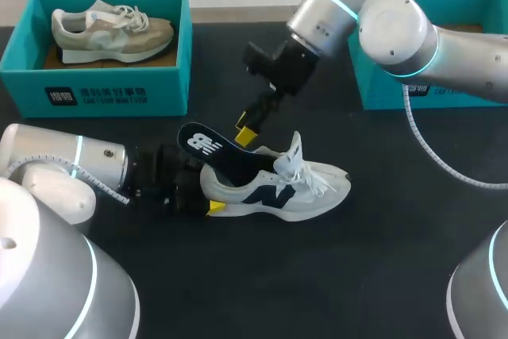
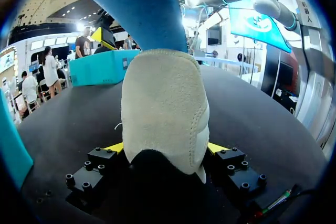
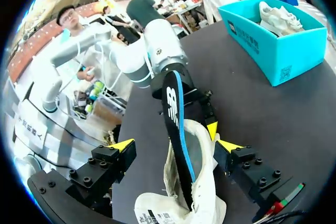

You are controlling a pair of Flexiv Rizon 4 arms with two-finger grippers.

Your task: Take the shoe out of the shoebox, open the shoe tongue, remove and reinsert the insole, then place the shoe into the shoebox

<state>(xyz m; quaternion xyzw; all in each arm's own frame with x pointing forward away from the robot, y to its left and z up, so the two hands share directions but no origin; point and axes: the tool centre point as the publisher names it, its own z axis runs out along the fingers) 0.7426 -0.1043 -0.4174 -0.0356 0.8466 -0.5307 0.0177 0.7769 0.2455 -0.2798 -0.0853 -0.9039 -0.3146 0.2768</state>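
Observation:
A white sneaker [image 1: 286, 188] with a navy logo lies on its sole mid-table, toe to the right. My left gripper [image 1: 205, 190] is shut on its heel [image 2: 165, 108], a yellow tip at each side. The dark insole [image 1: 213, 148] sticks up and back out of the shoe's mouth; its blue underside [image 2: 142, 9] rises over the heel. My right gripper [image 1: 248, 134] hovers just above the insole, open. In the right wrist view the insole [image 3: 176, 124] stands between the wide-apart fingers of that gripper [image 3: 176, 145], nearer one tip, gripped by neither.
A teal shoebox [image 1: 95, 89] at the back left holds a beige sneaker [image 1: 111, 29]. A second teal box [image 1: 381, 77] stands at the back right, partly hidden by my right arm. The table is black.

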